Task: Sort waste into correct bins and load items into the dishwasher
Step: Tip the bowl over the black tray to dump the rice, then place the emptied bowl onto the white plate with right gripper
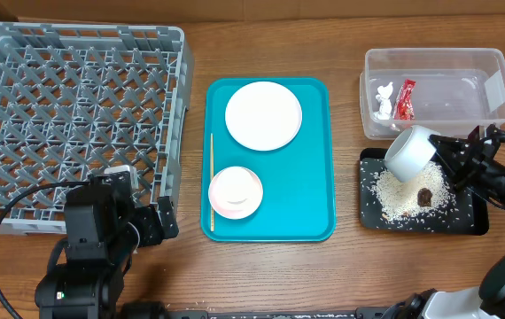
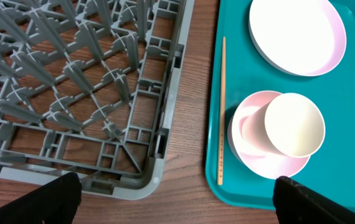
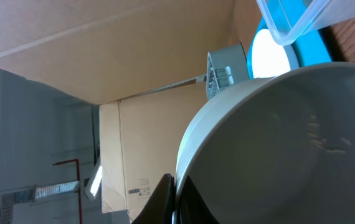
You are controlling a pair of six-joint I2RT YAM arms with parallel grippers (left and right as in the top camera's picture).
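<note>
My right gripper [image 1: 440,152] is shut on the rim of the pale grey bowl [image 1: 409,152], held tilted above the black tray [image 1: 478,223]. White rice grains [image 1: 397,198] and a brown food lump [image 1: 424,196] lie in that tray. In the right wrist view the bowl [image 3: 289,143] fills the lower right of the frame, its rim pinched at my right gripper [image 3: 174,200]. The clear tub [image 1: 493,99] holds the red wrapper [image 1: 404,99] and the white tissue [image 1: 383,99]. My left gripper [image 2: 177,205] is open and empty over bare table between the grey dish rack [image 2: 71,81] and the pink bowl [image 2: 252,146], which holds the white cup [image 2: 294,124].
The teal serving tray [image 1: 314,186] in the middle carries the white plate [image 1: 263,115], the pink bowl and a thin wooden stick [image 1: 212,182] along its left edge. The dish rack [image 1: 75,115] fills the left of the table. A black cable [image 1: 9,226] loops by the left arm.
</note>
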